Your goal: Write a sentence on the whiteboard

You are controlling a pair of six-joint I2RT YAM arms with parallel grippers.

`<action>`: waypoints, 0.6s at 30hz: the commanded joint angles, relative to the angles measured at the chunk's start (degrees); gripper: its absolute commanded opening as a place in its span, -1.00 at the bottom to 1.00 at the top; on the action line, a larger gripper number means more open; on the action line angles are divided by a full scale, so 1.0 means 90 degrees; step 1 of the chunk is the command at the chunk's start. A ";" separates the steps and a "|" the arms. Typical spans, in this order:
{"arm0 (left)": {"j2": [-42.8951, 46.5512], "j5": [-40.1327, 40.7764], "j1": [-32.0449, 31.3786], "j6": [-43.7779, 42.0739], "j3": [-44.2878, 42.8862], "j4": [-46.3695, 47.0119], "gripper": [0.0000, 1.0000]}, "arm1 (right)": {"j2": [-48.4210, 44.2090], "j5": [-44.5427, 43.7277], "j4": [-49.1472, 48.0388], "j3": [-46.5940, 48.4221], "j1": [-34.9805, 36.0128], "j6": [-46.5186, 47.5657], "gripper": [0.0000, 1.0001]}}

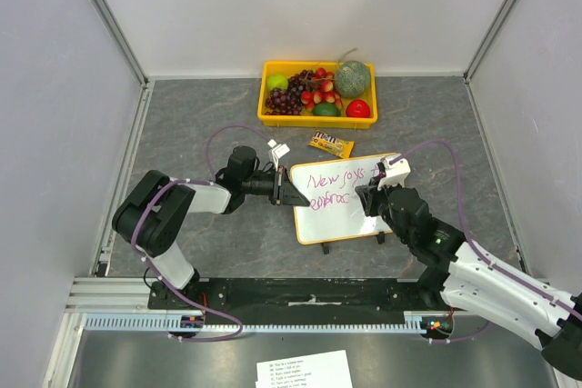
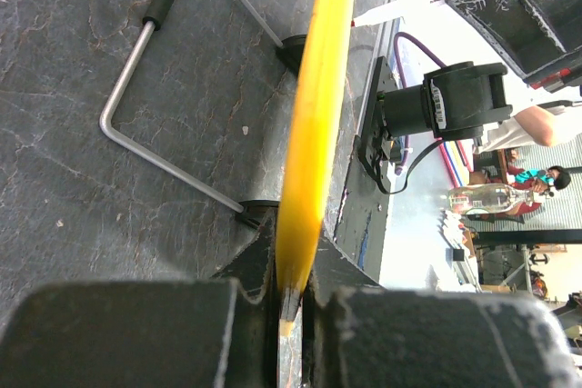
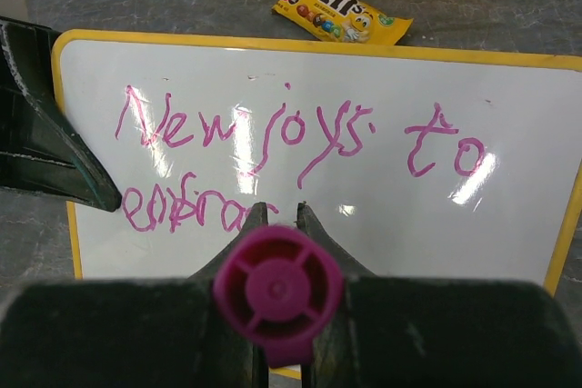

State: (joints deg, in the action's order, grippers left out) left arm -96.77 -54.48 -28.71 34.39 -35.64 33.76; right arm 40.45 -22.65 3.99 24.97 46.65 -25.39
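The whiteboard [image 1: 350,215] with its orange-yellow frame lies mid-table, tilted. It carries the pink sentence [image 1: 338,181], which reads "New joys to" over "embrac" in the right wrist view [image 3: 282,129]. My left gripper [image 1: 293,194] is shut on the board's left edge; the left wrist view shows the yellow frame [image 2: 314,134] edge-on between the fingers. My right gripper [image 1: 371,199] is shut on a purple marker [image 3: 278,293], seen end-on, pointing down at the board [image 3: 391,243] just right of the last letters.
A yellow crate [image 1: 286,68] of fruit stands at the back. An M&M's packet [image 1: 330,144] lies just beyond the board, also in the right wrist view [image 3: 338,8]. The board's wire stand [image 2: 155,88] shows underneath. A printed paper sheet [image 1: 304,371] lies at the front.
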 commanded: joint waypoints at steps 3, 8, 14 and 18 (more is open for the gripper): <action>-0.0322 0.1219 0.0084 -0.0442 0.0122 -0.1134 -0.96 | 0.0047 -0.0042 -0.0189 0.0214 -0.0008 0.0038 -1.00; -0.0341 0.1209 0.0084 -0.0433 0.0112 -0.1134 -0.96 | 0.0144 0.0066 -0.0316 0.0155 -0.0008 -0.0021 -1.00; -0.0341 0.1200 0.0084 -0.0433 0.0102 -0.1134 -0.96 | 0.0330 0.0027 -0.0394 0.0048 -0.0018 -0.0041 -1.00; -0.0341 0.1200 0.0084 -0.0433 0.0112 -0.1134 -0.96 | 0.0252 -0.0100 -0.0346 -0.0001 -0.0008 -0.0031 -1.00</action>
State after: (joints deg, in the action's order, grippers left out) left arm -96.88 -54.54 -28.67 34.37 -35.64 33.78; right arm 43.11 -22.13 2.61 24.95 46.65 -25.54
